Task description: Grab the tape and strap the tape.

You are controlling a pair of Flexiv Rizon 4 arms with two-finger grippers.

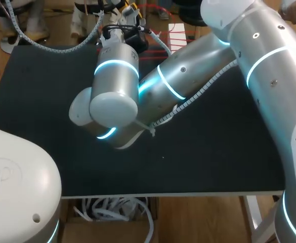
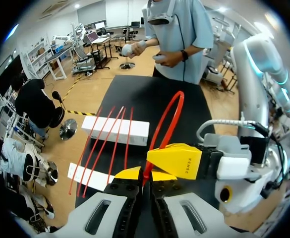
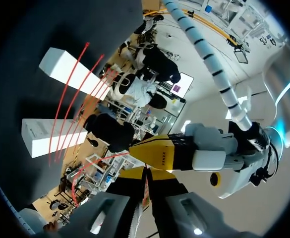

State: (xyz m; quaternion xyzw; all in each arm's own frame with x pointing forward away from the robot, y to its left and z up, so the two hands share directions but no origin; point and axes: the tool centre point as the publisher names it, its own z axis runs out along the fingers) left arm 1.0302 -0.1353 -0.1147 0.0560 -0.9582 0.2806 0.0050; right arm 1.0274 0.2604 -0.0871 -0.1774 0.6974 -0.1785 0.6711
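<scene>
Two white boxes [image 1: 180, 36] lie at the far edge of the black table [image 1: 213, 152] in the head view. In the left wrist view the left gripper [image 2: 142, 174] pinches the red tape [image 2: 172, 119], fingers nearly together, the tape's loop arcing ahead. In the right wrist view the right gripper [image 3: 145, 173] clamps it likewise.

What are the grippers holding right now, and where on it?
The left gripper and right gripper each pinch a thin strand of the red tape.
</scene>
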